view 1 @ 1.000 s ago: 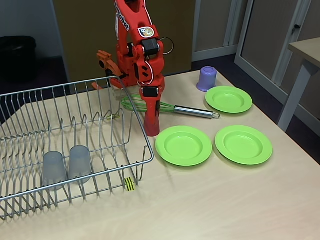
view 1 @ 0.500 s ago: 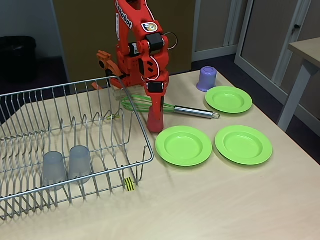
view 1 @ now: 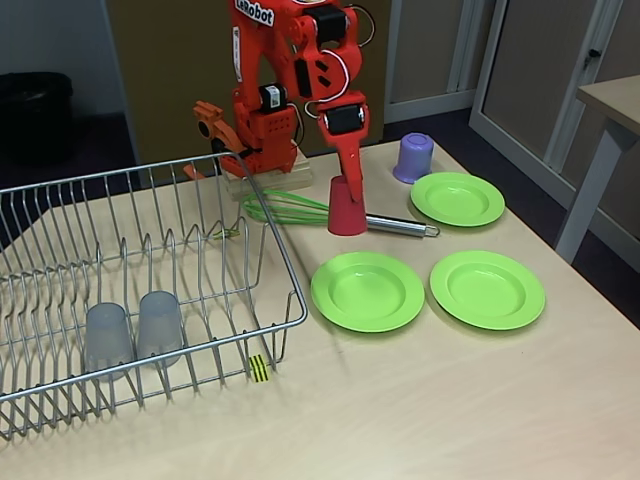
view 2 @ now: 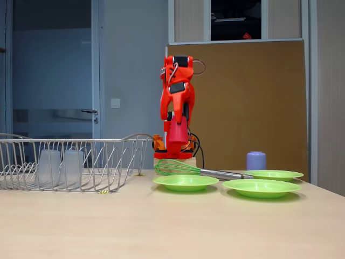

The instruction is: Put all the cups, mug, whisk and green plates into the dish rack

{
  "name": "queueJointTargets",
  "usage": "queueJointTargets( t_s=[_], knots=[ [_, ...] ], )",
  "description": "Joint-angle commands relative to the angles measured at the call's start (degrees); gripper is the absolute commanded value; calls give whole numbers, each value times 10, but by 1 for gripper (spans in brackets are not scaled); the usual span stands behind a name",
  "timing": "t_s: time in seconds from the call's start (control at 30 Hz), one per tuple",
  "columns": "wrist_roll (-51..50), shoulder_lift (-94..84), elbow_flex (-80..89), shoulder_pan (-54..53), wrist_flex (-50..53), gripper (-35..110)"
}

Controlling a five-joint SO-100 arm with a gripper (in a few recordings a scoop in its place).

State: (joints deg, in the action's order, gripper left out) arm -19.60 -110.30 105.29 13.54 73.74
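My gripper [view 1: 346, 185] [view 2: 177, 125] is shut on the red cup [view 1: 347, 208] [view 2: 177, 135], which hangs upside down in the air over the whisk [view 1: 298, 209] [view 2: 179, 167]. Two translucent grey cups [view 1: 108, 338] [view 1: 160, 322] stand in the dish rack [view 1: 291, 283] [view 2: 109, 144] near its front. The purple mug [view 1: 414, 157] [view 2: 256, 160] sits upside down at the back right. Three green plates [view 1: 367, 290] [view 1: 487, 288] [view 1: 457, 198] lie on the table to the right of the rack.
The arm's orange base [view 1: 262, 140] stands at the table's back edge, behind the rack's far right corner. Another table [view 1: 612, 103] stands off to the right. Bare tabletop stretches along the front.
The gripper has lifted the red cup off the table beside the rack's right side and carried it up and to the right, over the whisk.
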Motion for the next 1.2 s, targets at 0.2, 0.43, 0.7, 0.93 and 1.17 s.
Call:
queueJointTargets(
  t_s=[0.2, 0.43, 0.7, 0.93, 1.17],
  knots=[
    [229, 178, -374, -145, 149, 8],
    [334, 279, -498, -267, 177, 10],
    [366, 410, -554, -324, 171, 10],
    [360, 519, -602, -332, 172, 11],
    [363, 624, -677, -341, 171, 12]
  ],
)
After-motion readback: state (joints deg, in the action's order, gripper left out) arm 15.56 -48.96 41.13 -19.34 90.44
